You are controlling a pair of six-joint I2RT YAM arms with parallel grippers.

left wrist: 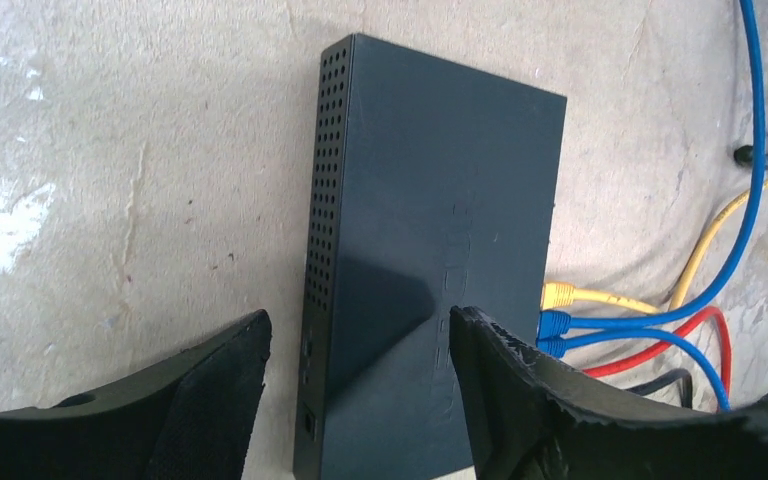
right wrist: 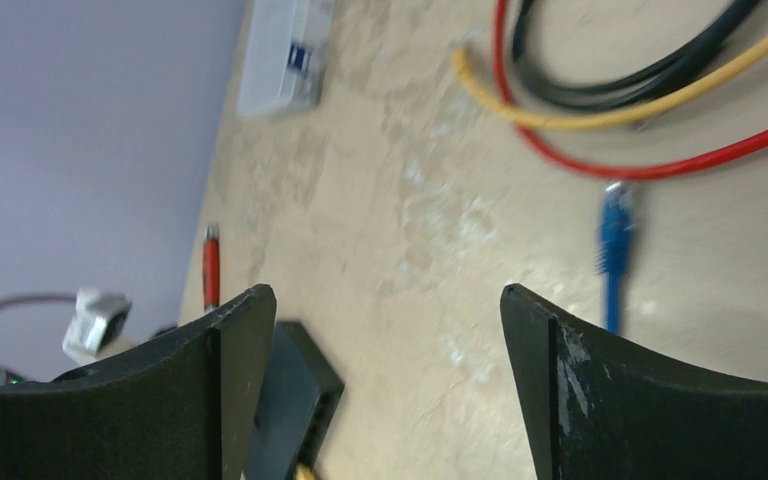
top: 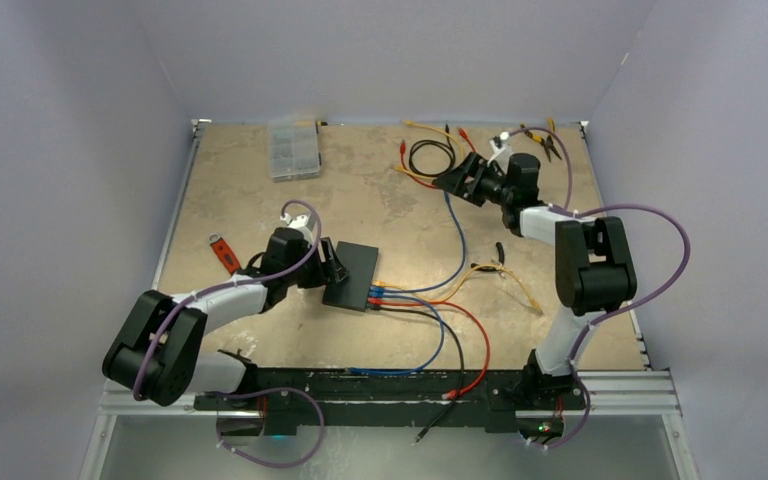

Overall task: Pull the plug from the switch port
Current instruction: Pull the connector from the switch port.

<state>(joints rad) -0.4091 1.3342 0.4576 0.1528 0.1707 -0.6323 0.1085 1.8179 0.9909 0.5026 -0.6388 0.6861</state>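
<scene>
The switch [top: 352, 275] is a flat black box lying mid-table. Along its right edge are plugged a yellow plug [left wrist: 557, 294], two blue plugs [left wrist: 554, 322] and red and black cables [top: 430, 305]. My left gripper [top: 328, 265] is open at the switch's left end. In the left wrist view [left wrist: 360, 335] one finger [left wrist: 520, 390] hangs over the switch [left wrist: 430, 230], the other [left wrist: 215, 400] over the table beside its vented side. My right gripper [top: 457, 180] is open and empty at the back, far from the plugs. In its wrist view [right wrist: 390, 300] the switch [right wrist: 295, 400] shows far below.
A clear compartment box [top: 293, 150] stands at the back left. A red-handled tool [top: 224, 252] lies left of the switch. Coiled cables [top: 430, 155] and pliers [top: 542, 145] lie at the back right. A loose blue plug [right wrist: 615, 230] lies under the right gripper. Cables trail to the front edge.
</scene>
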